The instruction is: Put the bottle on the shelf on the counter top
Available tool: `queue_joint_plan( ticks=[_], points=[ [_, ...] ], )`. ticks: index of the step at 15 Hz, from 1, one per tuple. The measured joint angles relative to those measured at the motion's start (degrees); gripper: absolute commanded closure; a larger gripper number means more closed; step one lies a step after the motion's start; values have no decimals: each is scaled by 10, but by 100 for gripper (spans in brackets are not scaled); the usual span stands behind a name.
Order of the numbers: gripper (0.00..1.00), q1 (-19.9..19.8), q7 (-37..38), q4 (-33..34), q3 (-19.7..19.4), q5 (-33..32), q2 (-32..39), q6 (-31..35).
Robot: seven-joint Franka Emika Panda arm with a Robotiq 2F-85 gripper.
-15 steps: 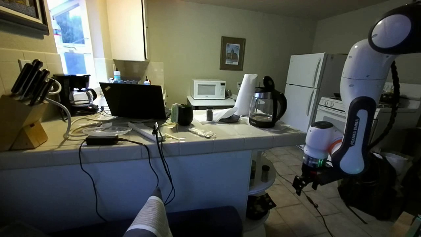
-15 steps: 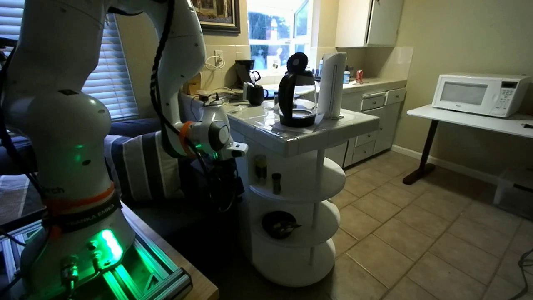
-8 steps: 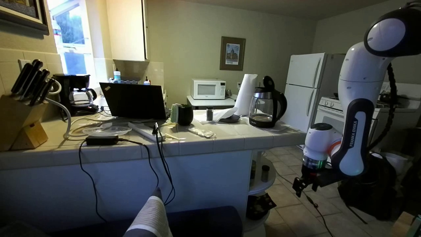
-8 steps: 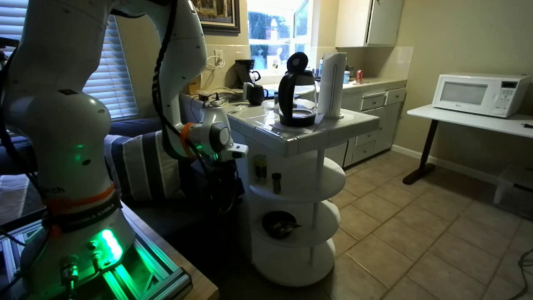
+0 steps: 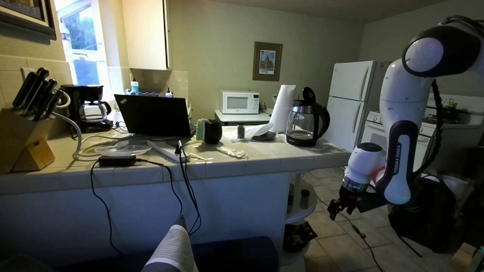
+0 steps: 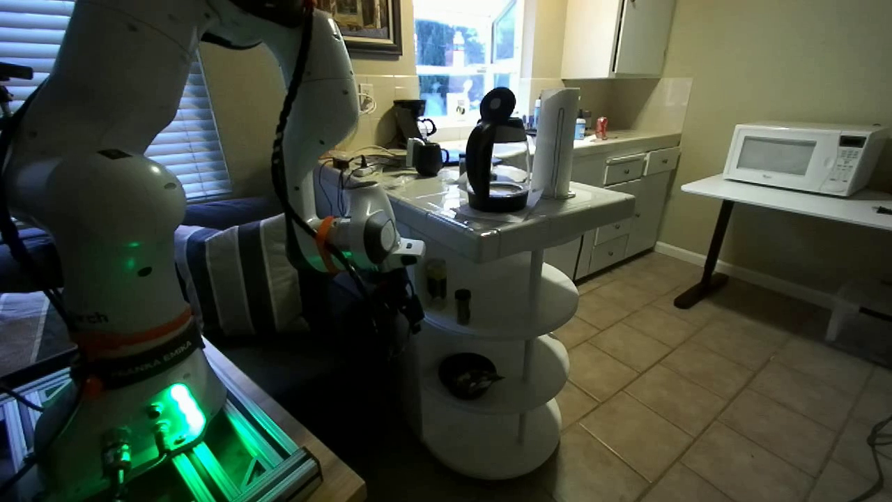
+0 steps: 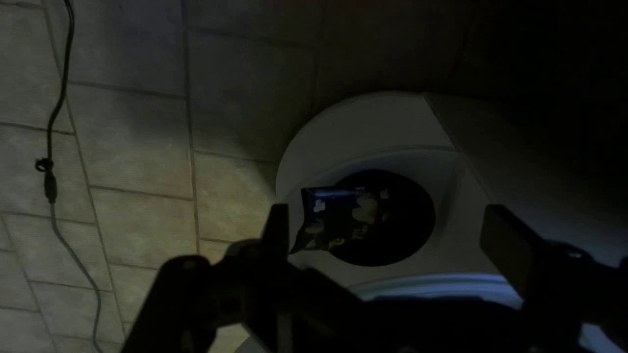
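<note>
A small dark-capped bottle (image 6: 463,307) stands upright on the upper round white shelf (image 6: 536,307) under the end of the counter top (image 6: 589,207). A larger bottle (image 6: 436,280) stands behind it; which one the task means I cannot tell. Both also show, partly shaded, in an exterior view (image 5: 304,199). My gripper (image 5: 341,212) hangs beside the shelf, apart from the bottles, at about the height of the upper shelf. In the wrist view my gripper (image 7: 386,211) is open with nothing between its fingers; the bottles do not show there.
A dark bowl (image 7: 407,220) with a snack packet (image 7: 338,215) sits on the shelf below. On the counter top stand a glass kettle (image 5: 304,124), a paper towel roll (image 5: 283,109), a small jar (image 5: 241,131), a dark mug (image 5: 213,132) and a laptop (image 5: 155,115).
The arm has moved toward the shelf: the gripper shifts slightly left and up in an exterior view, and rightward, closer to the shelf bottles, in an exterior view. The bottles have not moved.
</note>
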Motion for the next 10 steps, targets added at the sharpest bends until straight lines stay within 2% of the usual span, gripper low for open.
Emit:
queue_joint_plan(
  ticks=[5,10],
  points=[
    [0,27,-23,56,-28,42,106,121],
    [0,45,-46,113,-29,119,211,216]
  ],
)
